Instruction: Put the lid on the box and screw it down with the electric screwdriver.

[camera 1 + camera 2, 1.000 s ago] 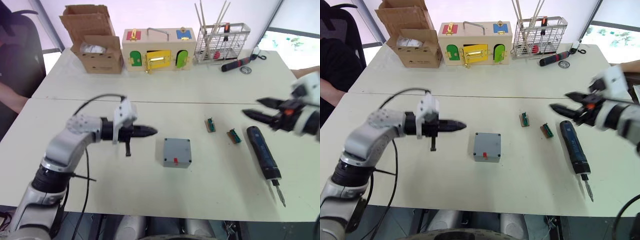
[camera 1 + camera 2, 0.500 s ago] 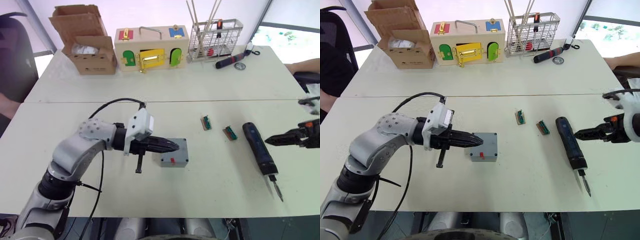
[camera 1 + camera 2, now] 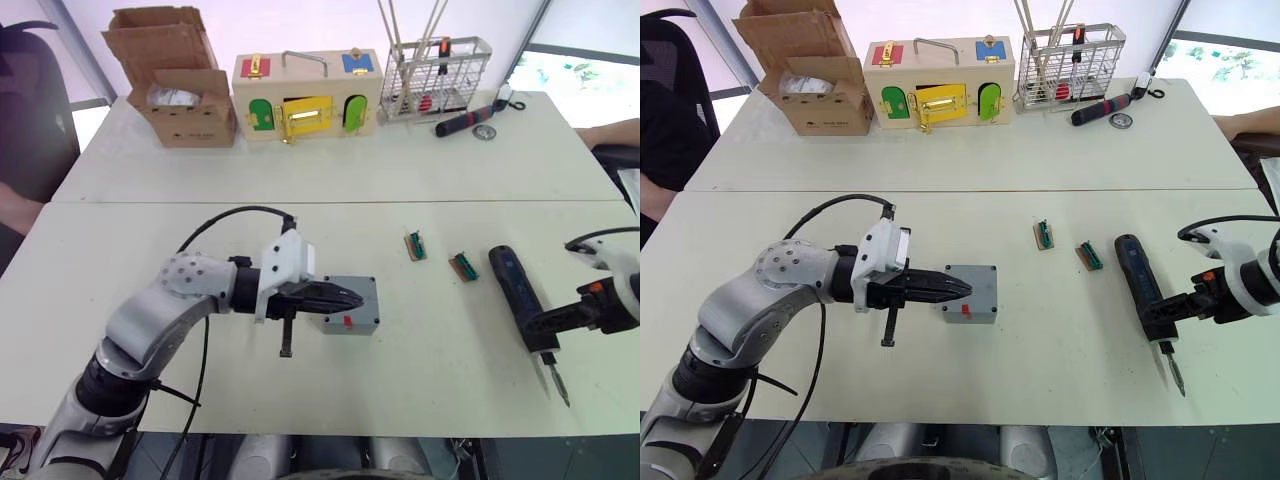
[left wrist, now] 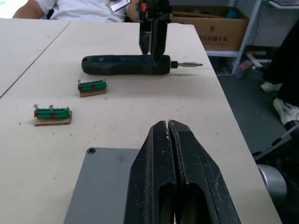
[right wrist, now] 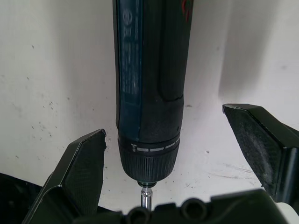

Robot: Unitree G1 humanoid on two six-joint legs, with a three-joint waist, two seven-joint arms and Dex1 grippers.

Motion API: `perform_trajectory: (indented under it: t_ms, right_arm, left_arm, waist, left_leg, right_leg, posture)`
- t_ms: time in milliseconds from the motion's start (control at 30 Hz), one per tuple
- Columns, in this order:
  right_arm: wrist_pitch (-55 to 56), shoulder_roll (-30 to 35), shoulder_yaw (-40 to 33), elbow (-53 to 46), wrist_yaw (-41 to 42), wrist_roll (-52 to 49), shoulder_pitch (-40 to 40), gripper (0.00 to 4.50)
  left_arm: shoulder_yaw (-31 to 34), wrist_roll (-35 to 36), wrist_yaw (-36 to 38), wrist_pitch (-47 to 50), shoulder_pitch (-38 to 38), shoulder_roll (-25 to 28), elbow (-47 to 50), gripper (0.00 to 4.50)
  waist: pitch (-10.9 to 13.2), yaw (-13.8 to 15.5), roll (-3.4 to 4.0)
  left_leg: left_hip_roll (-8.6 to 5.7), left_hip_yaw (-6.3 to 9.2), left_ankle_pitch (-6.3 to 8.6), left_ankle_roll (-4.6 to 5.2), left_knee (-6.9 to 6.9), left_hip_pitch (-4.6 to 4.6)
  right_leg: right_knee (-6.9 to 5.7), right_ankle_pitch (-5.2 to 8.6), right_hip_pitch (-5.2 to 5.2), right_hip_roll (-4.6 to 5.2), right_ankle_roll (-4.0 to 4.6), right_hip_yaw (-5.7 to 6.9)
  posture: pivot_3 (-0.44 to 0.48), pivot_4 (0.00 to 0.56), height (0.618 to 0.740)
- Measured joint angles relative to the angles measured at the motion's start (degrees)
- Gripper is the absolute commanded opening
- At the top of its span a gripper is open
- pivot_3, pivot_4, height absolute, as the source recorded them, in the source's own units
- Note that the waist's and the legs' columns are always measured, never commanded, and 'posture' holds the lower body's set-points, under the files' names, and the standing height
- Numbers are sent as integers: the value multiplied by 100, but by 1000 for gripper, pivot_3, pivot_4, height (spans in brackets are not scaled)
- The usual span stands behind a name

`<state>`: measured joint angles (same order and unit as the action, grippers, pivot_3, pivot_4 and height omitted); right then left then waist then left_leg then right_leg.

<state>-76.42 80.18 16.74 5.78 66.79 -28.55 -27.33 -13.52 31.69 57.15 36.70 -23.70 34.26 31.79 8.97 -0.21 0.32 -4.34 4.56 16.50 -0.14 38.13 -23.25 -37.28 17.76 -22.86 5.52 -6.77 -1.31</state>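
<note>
My right pincer (image 5: 176, 140) stands with its fingers apart, one on each side of the electric screwdriver (image 3: 522, 298), which lies on the table (image 3: 420, 180) at the near right with its bit toward me. My left pincer (image 3: 347, 297), fingers pressed together, lies over the grey box (image 3: 352, 306) near the middle, lid (image 4: 100, 186) on. Just beyond, between box and screwdriver, sit two small green blocks (image 3: 415, 245).

Right gripper (image 3: 1162, 322) at electric screwdriver (image 3: 1138, 285).

Bright, even daylight from blown-out windows behind; soft shadows, sharp focus throughout
</note>
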Motion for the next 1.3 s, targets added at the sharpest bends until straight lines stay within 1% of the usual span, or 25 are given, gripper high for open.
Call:
perform_trajectory:
  t_ms: [67, 267, 367, 400, 500, 533, 600, 733, 933, 1100, 1233, 1300]
  right_arm:
    - [-73, -123, -12, -9, -76, 30, 14, 4461]
    - [-422, -486, -145, 95, -388, 129, -146, 4461]
    - [-553, -622, -146, 195, -562, 209, -232, 3673]
    - [-600, -669, -146, 216, -620, 255, -263, 3328]
    - [-720, -761, -144, 229, -766, 324, -328, 2668]
    - [-751, -799, -145, 226, -807, 338, -357, 2354]
    - [-902, -910, -147, 219, -931, 371, -441, 1884]
    - [-961, -998, -146, 210, -1069, 416, -468, 1858]
    - [-924, -1009, -164, 60, -1138, 429, -363, 1858]
    - [-813, -1120, -205, 47, -1227, 522, -293, 1858]
    - [-806, -1125, -204, 57, -1230, 529, -297, 1858]
    - [-711, -1118, -177, 107, -1170, 543, -313, 1858]
  left_arm:
    - [-72, -5, -32, 0, 55, 0, 13, 0]
    - [-118, -38, -140, 0, 66, 0, 49, 0]
    - [-146, -65, -202, 1, 87, -3, 50, 0]
    - [-150, -75, -225, 1, 92, -7, 50, 0]
    - [-158, -111, -267, 1, 100, -31, 51, 0]
    - [-165, -123, -272, 0, 113, -31, 52, 0]
    - [-209, -133, -295, 0, 125, -41, 54, 0]
    - [-302, -176, -336, 0, 130, -67, 54, 0]
    - [-302, -232, -384, -6, 129, -86, 51, 0]
    - [-301, -240, -420, -6, 148, -115, 50, 0]
    - [-292, -228, -423, -10, 168, -142, -22, 0]
    - [-238, -157, -431, -12, 199, -272, -177, 0]
  waist:
    - [0, 1, 0]
    - [-17, -40, -40]
    - [-26, -41, -58]
    - [-28, -41, -63]
    - [-32, -41, -69]
    - [-32, -45, -69]
    - [-35, -51, -74]
    - [-50, -55, -99]
    - [-59, -44, -114]
    - [-84, -52, -154]
    - [-85, -51, -156]
    - [-85, -55, -156]
  left_leg:
    - [-1, 0, 0, 0, 1, 0]
    - [0, 7, -1, -1, 7, 9]
    - [0, 7, 4, 8, 9, 16]
    - [0, 7, 10, 17, 9, 16]
    - [0, 7, 10, 17, 9, 17]
    - [0, 7, 10, 17, 9, 17]
    - [2, 8, 9, 15, 8, 18]
    - [2, 8, 10, 17, 8, 22]
    - [2, 9, 14, 24, 7, 39]
    - [2, 10, 17, 27, 4, 65]
    - [2, 10, 17, 28, 2, 72]
    - [2, 9, 17, 28, 2, 72]
  right_leg:
    - [-3, 0, -1, 0, 0, -1]
    - [-2, -2, 13, -2, 3, 2]
    - [0, -3, 22, -2, 4, 2]
    - [0, -3, 22, -2, 4, 2]
    - [0, -3, 21, -2, 4, 2]
    - [-1, -3, 21, -2, 4, 2]
    - [-1, -3, 21, -4, 4, 2]
    - [-1, -4, 25, -4, 6, 1]
    - [2, -5, 44, -4, 6, 2]
    - [8, -4, 69, -4, 7, 1]
    - [8, -4, 75, -3, 7, 0]
    - [9, -4, 76, -3, 7, -1]
  posture:
    - [0, 150, 740]
    - [0, 150, 740]
    - [0, 150, 740]
    - [0, 150, 740]
    - [0, 150, 740]
    - [0, 150, 740]
    - [0, 150, 740]
    - [0, 150, 740]
    - [0, 150, 740]
    - [0, 150, 740]
    - [0, 150, 740]
    - [0, 150, 740]
